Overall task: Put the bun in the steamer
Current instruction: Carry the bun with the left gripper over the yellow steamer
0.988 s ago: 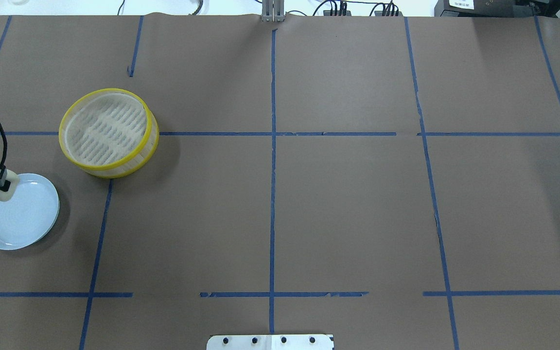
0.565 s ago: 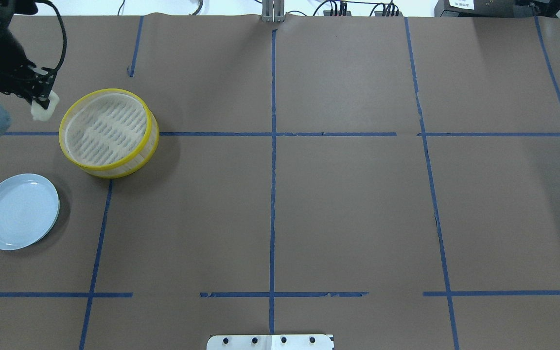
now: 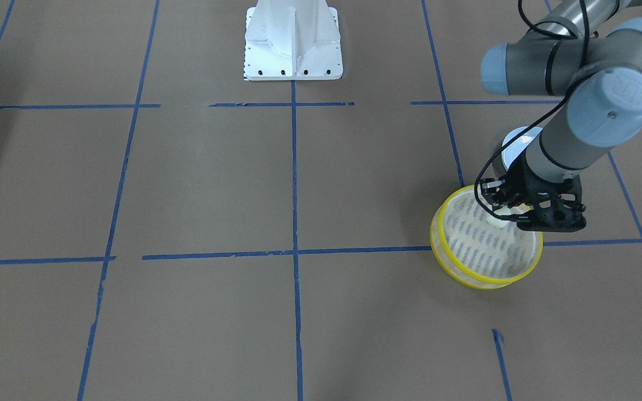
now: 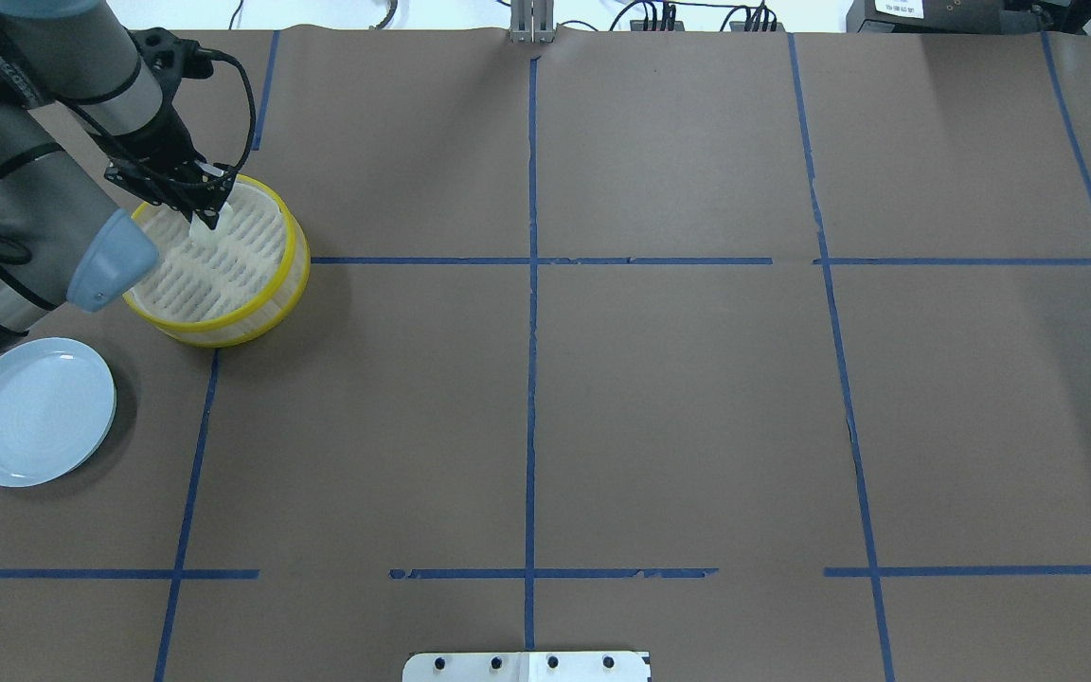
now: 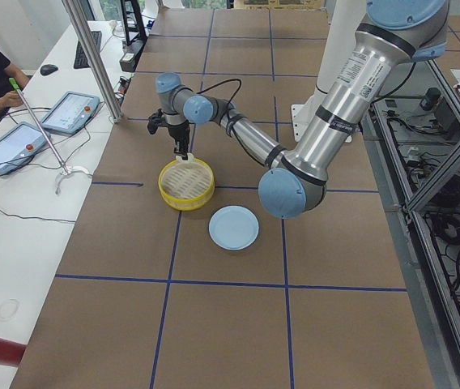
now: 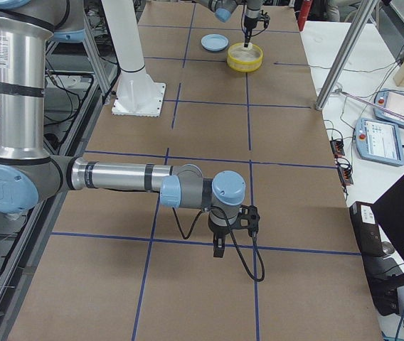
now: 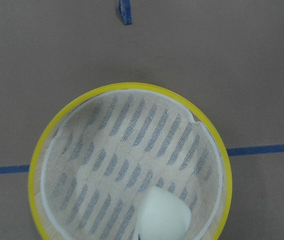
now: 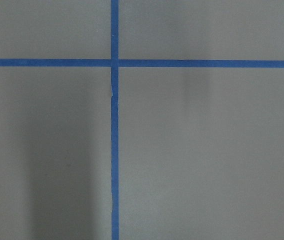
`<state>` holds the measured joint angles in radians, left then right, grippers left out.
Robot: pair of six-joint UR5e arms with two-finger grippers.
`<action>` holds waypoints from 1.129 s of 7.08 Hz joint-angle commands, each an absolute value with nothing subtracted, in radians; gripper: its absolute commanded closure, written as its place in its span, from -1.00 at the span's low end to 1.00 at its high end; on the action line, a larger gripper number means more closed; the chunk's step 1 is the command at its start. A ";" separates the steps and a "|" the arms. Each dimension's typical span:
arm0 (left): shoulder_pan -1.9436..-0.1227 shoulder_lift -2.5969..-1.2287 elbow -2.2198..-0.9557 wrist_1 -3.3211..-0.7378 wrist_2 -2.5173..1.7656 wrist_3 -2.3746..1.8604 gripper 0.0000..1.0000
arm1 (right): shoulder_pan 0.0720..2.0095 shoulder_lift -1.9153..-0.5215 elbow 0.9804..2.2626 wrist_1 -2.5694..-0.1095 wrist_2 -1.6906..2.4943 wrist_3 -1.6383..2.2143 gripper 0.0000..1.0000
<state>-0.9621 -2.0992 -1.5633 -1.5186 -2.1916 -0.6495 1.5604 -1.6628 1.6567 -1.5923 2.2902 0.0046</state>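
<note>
The left end effector (image 4: 205,210) is pinching the bun (image 4: 202,231) and holding it over the steamer (image 4: 292,270), inside the yellow rim but close to one side. I think the bun is not sitting on the mesh floor yet. To do this well, it should go down slowly, stay off the rim, and let go only when the bun is low. The right end effector (image 6: 219,245) is hanging over the desk (image 4: 697,398) far away. I cannot tell if it is open or closed.
</note>
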 commanded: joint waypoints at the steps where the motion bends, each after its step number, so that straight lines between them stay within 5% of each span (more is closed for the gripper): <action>1: -0.939 -2.094 -1.505 -1.601 -2.122 -0.666 0.55 | 1.562 -1.663 1.657 -1.592 2.290 0.005 -1.00; 5: -0.931 -2.043 -1.425 -1.759 -2.117 -0.666 0.44 | 1.562 -1.663 1.657 -1.592 2.290 0.005 -1.00; 6: -0.931 -2.043 -1.428 -1.759 -2.117 -0.666 -0.73 | 1.562 -1.663 1.657 -1.592 2.290 0.005 -1.00; 7: -0.931 -2.043 -1.434 -1.758 -2.115 -0.666 -1.00 | 1.560 -1.663 1.657 -1.592 2.290 0.005 -1.00; 8: -0.931 -2.043 -1.436 -1.758 -2.115 -0.664 -1.00 | 1.560 -1.663 1.657 -1.592 2.290 0.005 -1.00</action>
